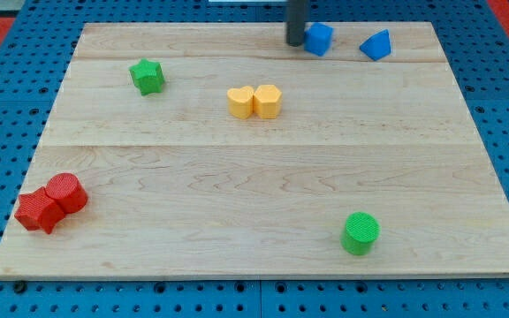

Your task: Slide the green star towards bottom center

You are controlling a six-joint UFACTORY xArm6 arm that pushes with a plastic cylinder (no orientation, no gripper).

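Note:
The green star lies on the wooden board near the view's upper left. My tip is at the view's top centre, far to the right of the star, just left of a blue block and close to it or touching.
A second blue block, wedge-like, lies at the top right. Two yellow blocks sit side by side right of the star. A red cylinder and a red block are at the lower left. A green cylinder is at the lower right.

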